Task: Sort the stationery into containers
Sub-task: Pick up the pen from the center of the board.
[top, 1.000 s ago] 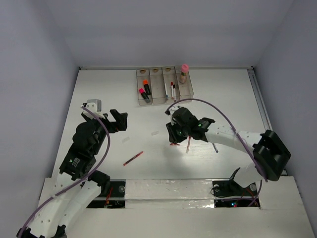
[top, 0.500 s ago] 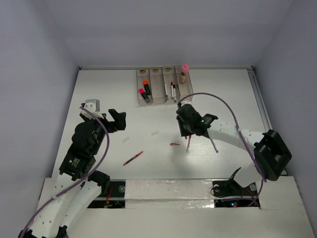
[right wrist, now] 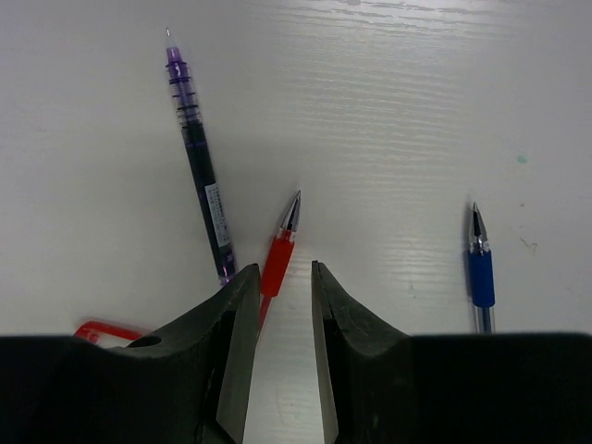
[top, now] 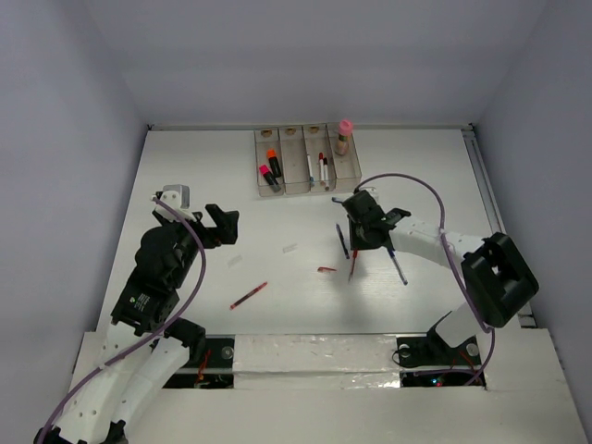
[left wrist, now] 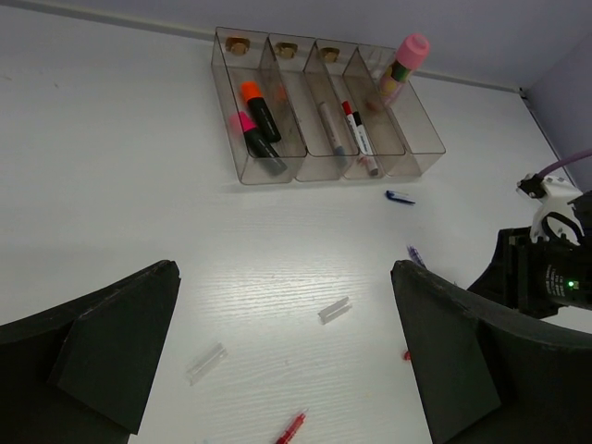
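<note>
The containers [top: 305,171] sit at the far middle of the table, also in the left wrist view [left wrist: 277,171]. They hold an orange highlighter [left wrist: 262,109], a pink highlighter [left wrist: 254,143], three markers [left wrist: 333,128] and a glue stick [left wrist: 404,63]. My right gripper [right wrist: 283,270] hovers low over a red pen [right wrist: 277,263], its jaws a narrow gap apart and pinching nothing. A purple pen [right wrist: 205,199] lies to its left and a blue pen [right wrist: 480,276] to its right. My left gripper [left wrist: 285,273] is wide open and empty at the table's left [top: 222,225].
A second red pen [top: 248,295] lies near the front left. A red cap [top: 326,269] rests beside the right gripper [top: 356,239], and a blue cap [left wrist: 400,197] lies below the containers. Two clear caps [left wrist: 334,310] [left wrist: 206,363] lie mid-table.
My right gripper has moved right and toward the far side, off the red cap, uncovering the purple pen. The left arm has stayed put.
</note>
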Controlling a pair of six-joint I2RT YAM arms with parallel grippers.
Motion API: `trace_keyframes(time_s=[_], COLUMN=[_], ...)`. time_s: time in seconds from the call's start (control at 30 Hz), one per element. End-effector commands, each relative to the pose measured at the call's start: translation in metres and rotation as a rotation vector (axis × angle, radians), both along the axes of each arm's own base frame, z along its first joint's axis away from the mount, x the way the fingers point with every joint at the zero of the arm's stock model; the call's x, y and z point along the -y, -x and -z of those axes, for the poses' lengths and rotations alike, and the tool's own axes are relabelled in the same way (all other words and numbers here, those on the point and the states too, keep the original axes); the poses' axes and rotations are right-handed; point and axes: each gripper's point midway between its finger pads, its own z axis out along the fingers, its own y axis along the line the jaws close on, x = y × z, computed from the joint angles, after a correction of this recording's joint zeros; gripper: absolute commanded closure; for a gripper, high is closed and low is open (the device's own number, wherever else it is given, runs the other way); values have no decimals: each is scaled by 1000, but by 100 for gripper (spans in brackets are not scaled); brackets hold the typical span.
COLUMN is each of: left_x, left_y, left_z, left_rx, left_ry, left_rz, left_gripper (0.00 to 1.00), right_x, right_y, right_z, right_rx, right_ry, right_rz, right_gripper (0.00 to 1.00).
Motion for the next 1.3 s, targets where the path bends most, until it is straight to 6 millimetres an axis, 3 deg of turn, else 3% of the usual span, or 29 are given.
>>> trace_keyframes(time_s=[0.0,0.2,0.6,0.7,0.77,0.87,1.0,1.03,1.07,1.13,1.17,1.27], left_x=[3,4,18,29,37,60,91,95,100,109,114,130], left_y=[-1,0,3,6,7,15,29,29,32,33,36,42], left_z=[-9,-11,-10,-9,-8,-12,-20,-18,-14,-5,-4,5], left_rx=[38,46,38,28,16,-3,10,-1,-23,-38,-59,-80], left_ry=[6,10,14,28,43,122,242,256,280,309,349,411], left_rz=[21,24,105,169,207,326,504,519,552,601,626,709], left_gripper=[1,1,1,1,1,4,16,18,29,37,43,44], right_x=[-4,-4,10,15,21,24,19,14,-5,-24,-43,-76], right_y=[-9,-5,2,3,3,-6,-18,-19,-22,-20,-20,-19], right_z=[9,28,48,48,44,18,-44,-72,-91,-128,-149,-191], right_rx=[10,-38,-69,-63,-45,49,222,291,334,415,454,526], right_ry=[-30,-28,10,29,46,21,-75,-143,-243,-379,-484,-680], right_rz=[27,32,77,87,98,116,88,71,14,-59,-127,-228], right_gripper=[65,66,81,89,100,100,100,100,100,100,100,100])
